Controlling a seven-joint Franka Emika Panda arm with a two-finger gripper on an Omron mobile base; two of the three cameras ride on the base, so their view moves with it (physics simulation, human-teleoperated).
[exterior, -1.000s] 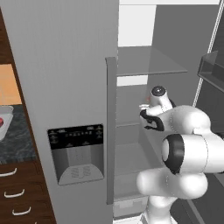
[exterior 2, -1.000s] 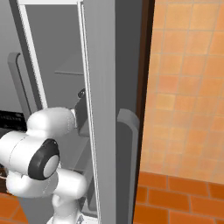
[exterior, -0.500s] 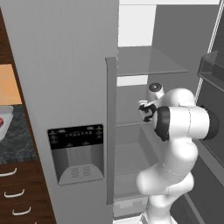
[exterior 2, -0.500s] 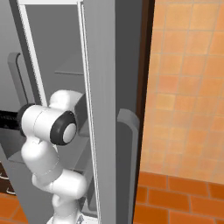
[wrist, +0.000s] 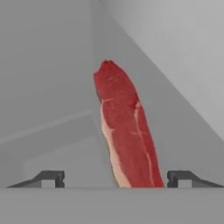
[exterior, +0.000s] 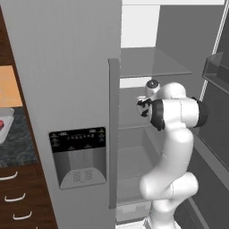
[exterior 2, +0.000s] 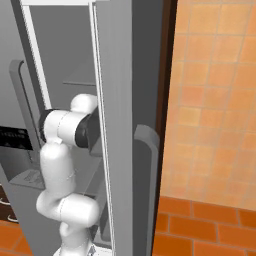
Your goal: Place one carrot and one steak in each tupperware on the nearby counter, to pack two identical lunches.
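A dark red steak (wrist: 127, 131) with pale fat streaks lies lengthwise on a grey fridge shelf, running away from the hand. My gripper (wrist: 116, 177) is open, one fingertip on each side of the steak's near end with a gap on both sides. In the left base view the gripper (exterior: 142, 107) reaches into the open fridge at mid-shelf height. At the far left a light-grey tupperware (exterior: 5, 129) with something red in it sits on the black marbled counter (exterior: 15, 150). No carrot is in view.
The closed fridge door with its vertical handle (exterior: 113, 134) and dispenser panel (exterior: 78, 156) stands just left of the arm. Glass shelves (exterior: 152, 67) are above the hand, and door bins (exterior: 217, 67) to the right. Dark drawers (exterior: 18, 197) sit under the counter.
The arm's elbow has swung up and back, so the arm now stands upright. The hand stays at the same fridge shelf.
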